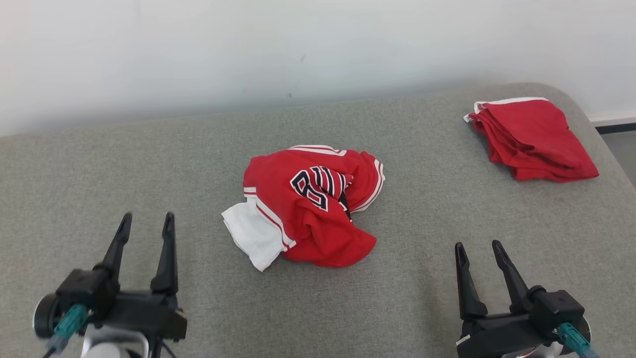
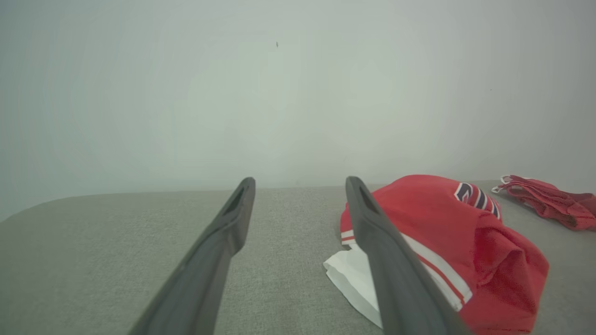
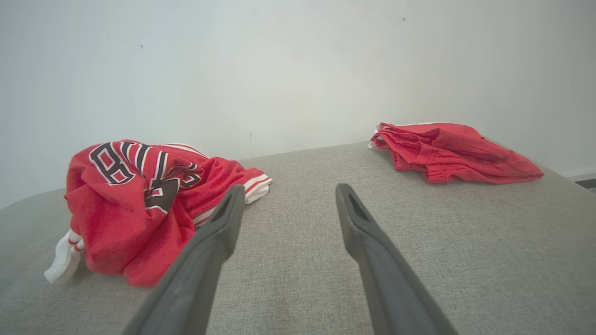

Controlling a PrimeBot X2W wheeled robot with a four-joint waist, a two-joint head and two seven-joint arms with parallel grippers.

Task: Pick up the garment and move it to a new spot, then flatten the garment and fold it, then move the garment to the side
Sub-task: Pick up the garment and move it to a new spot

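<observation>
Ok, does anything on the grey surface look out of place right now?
Only the red jersey in the middle: a crumpled heap, lettering creased, white part poking out left. The second red garment, far right, is loosely folded. Both the left gripper and right gripper are open, clear of cloth.

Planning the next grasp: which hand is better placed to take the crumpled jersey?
Probably the left hand: open, and nearer the jersey, by its white corner, than the open right hand.
</observation>
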